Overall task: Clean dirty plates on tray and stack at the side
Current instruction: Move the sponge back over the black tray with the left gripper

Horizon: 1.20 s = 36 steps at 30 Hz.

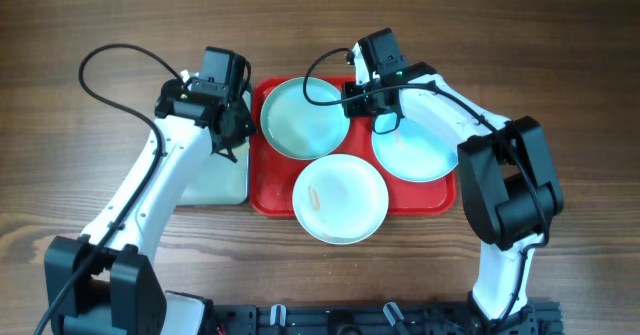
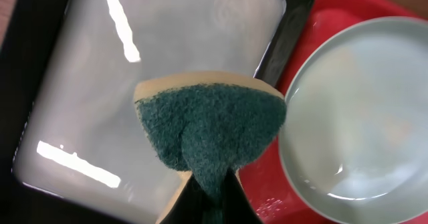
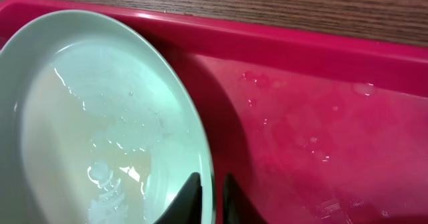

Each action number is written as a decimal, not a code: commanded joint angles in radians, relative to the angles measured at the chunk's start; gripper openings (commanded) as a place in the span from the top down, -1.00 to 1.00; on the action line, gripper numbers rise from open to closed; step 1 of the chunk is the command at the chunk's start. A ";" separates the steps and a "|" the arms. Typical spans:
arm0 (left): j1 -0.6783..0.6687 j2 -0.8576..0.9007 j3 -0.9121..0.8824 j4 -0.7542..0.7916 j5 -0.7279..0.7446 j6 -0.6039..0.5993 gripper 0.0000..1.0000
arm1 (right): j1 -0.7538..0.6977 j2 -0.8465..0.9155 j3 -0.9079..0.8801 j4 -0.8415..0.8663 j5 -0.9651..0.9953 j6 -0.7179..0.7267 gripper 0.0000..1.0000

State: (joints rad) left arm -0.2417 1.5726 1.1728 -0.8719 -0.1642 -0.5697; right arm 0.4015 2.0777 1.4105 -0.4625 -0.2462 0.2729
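The red tray [image 1: 272,197] holds three plates: a light-blue plate [image 1: 300,120] at the far left, a second light-blue plate [image 1: 420,153] at the right, and a white plate [image 1: 345,203] at the front with a faint orange smear. My right gripper [image 3: 212,192] is slightly open around the right rim of the far-left plate [image 3: 100,103], which is wet inside; one finger is inside and one outside. My left gripper [image 2: 212,207] is shut on a green and yellow sponge [image 2: 210,124], held over the black-rimmed tray beside the same plate [image 2: 361,110].
The smaller black-rimmed tray [image 2: 294,20] with a pale glossy inside lies left of the red tray and touches it; in the overhead view [image 1: 215,183] it sits under my left arm. Water drops lie on the bare red tray floor [image 3: 321,137]. Brown wooden table lies all around.
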 commanded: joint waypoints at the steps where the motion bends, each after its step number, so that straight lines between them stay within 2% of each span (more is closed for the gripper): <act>1: 0.003 -0.002 -0.049 0.012 -0.021 0.012 0.92 | 0.005 0.013 0.001 0.004 -0.011 -0.011 0.55; 3: 0.003 -0.002 -0.070 0.031 -0.021 0.012 0.92 | 0.005 0.013 0.001 0.003 -0.005 -0.011 0.42; 6: 0.003 -0.002 -0.080 0.044 -0.021 0.012 0.92 | 0.005 0.013 0.000 0.003 0.013 -0.010 0.40; 14: 0.003 -0.002 -0.080 0.056 -0.043 0.018 0.92 | 0.005 0.026 -0.013 0.022 0.016 -0.010 0.42; 21: 0.004 -0.002 -0.080 0.056 -0.093 0.095 0.92 | 0.005 0.037 -0.012 0.028 0.015 -0.008 0.44; 24: 0.018 -0.002 -0.080 0.055 -0.122 0.101 0.92 | 0.005 0.046 -0.012 0.029 0.015 -0.007 0.55; 32: 0.077 -0.002 -0.080 0.048 -0.122 0.122 0.92 | 0.005 0.091 -0.013 0.050 -0.016 0.030 0.56; 36: 0.083 -0.002 -0.080 0.049 -0.122 0.191 0.92 | 0.005 0.092 -0.012 0.051 -0.015 0.045 0.62</act>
State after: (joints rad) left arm -0.1658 1.5726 1.0985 -0.8230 -0.2649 -0.4480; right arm 0.4015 2.1242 1.4090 -0.4057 -0.2543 0.2955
